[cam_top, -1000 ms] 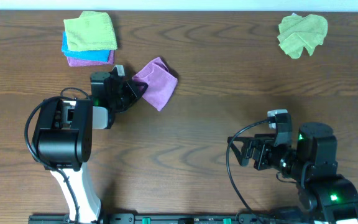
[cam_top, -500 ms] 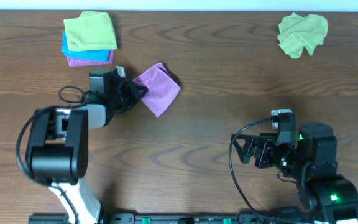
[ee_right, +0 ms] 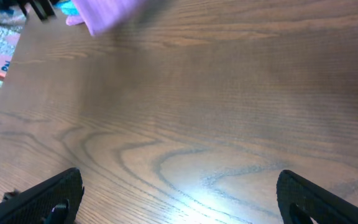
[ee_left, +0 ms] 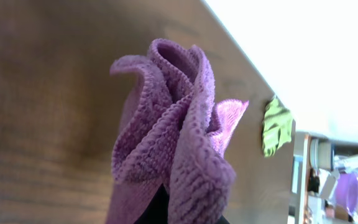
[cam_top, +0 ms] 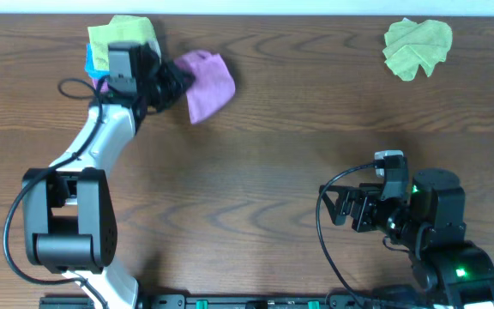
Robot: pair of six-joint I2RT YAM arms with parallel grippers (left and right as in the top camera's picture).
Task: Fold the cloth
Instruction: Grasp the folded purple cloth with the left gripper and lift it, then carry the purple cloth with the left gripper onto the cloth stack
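Nearest, the right gripper (ee_right: 179, 199) hangs with its fingers wide apart over the dark wood-grain counter (cam_top: 273, 146). Farther back, the left gripper (cam_top: 177, 83) is clamped on the purple cloth (cam_top: 206, 81) — bunched, just beside the folded stack (cam_top: 101, 41) — and a crumpled green cloth (cam_top: 416, 47) lies far right.

The cloth (cam_top: 206, 79) hides the fingertips of the left tool (cam_top: 175, 81). The left arm (cam_top: 101, 142) covers part of the stack (cam_top: 101, 39) at the far left corner of the surface (cam_top: 273, 129). In the right wrist view the cloth is blurred and cut by the top edge.
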